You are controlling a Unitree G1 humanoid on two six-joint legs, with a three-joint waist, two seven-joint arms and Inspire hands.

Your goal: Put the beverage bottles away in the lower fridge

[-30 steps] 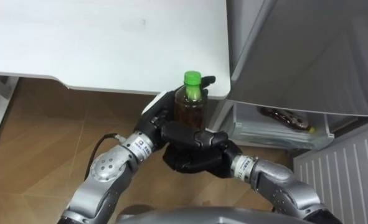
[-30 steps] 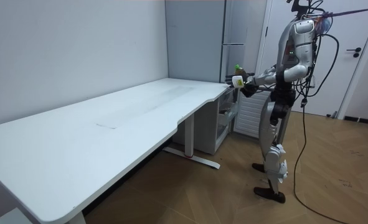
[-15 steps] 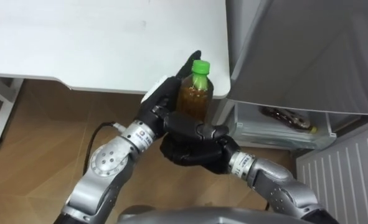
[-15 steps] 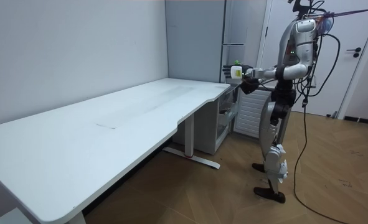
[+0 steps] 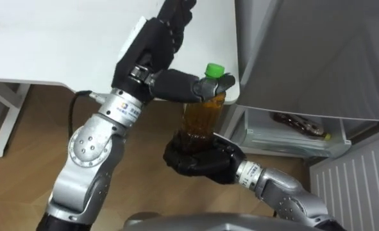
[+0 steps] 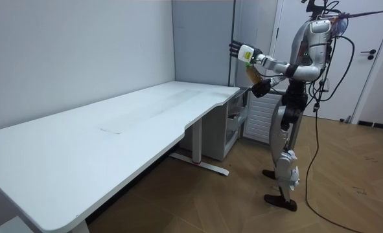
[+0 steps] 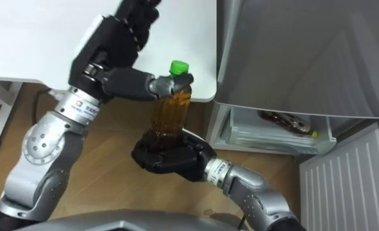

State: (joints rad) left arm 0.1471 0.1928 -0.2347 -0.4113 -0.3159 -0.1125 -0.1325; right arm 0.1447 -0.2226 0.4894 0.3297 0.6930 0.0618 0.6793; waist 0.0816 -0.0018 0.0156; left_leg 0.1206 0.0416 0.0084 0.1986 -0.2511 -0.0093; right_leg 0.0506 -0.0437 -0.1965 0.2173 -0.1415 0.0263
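The robot stands upright on the wood floor at the far end of the white desk (image 5: 61,38), directly beside the grey fridge (image 5: 317,58), with both arms extended forward.

Drink bottle (image 5: 202,112): amber liquid, green cap (image 5: 213,69). It is tilted in the air, cap leaning toward the desk, off the desk's corner, just beside the edge of the fridge's upper door.

Right hand (image 5: 199,160): below the bottle, fingers curled round the bottle's base, bearing it from underneath.

Left hand (image 5: 154,45): above desk level, fingers stretched upward and loose. The thumb lies across the bottle's neck just below the cap; the fingers do not wrap the bottle.

Lower fridge compartment (image 5: 285,138): open, below the upper door. A second, dark bottle (image 5: 297,123) lies on its side on a clear shelf inside. The compartment's ribbed white door (image 5: 362,173) stands open at the robot's right.
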